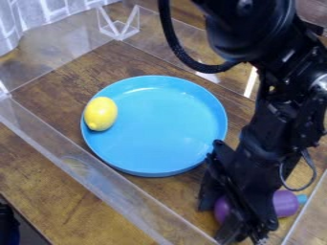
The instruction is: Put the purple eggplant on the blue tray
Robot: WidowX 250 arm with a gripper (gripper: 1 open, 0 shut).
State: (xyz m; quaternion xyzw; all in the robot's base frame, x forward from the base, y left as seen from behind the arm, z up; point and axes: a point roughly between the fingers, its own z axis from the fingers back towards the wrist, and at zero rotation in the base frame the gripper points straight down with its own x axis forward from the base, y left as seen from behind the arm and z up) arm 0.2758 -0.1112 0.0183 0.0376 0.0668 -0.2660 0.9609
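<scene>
Black claw [243, 212] points straight down, clamped on the small glossy purple plastic eggplant [284, 204], just off the round blue plastic tray's [179, 163] rim.

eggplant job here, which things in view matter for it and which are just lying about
Part of the job:
- purple eggplant, on the table beside the tray, under the tool
- blue tray
- tool, shut, down at the eggplant

Just lying about:
- yellow lemon, sitting on the tray
- clear plastic piece, far end of the table
</scene>
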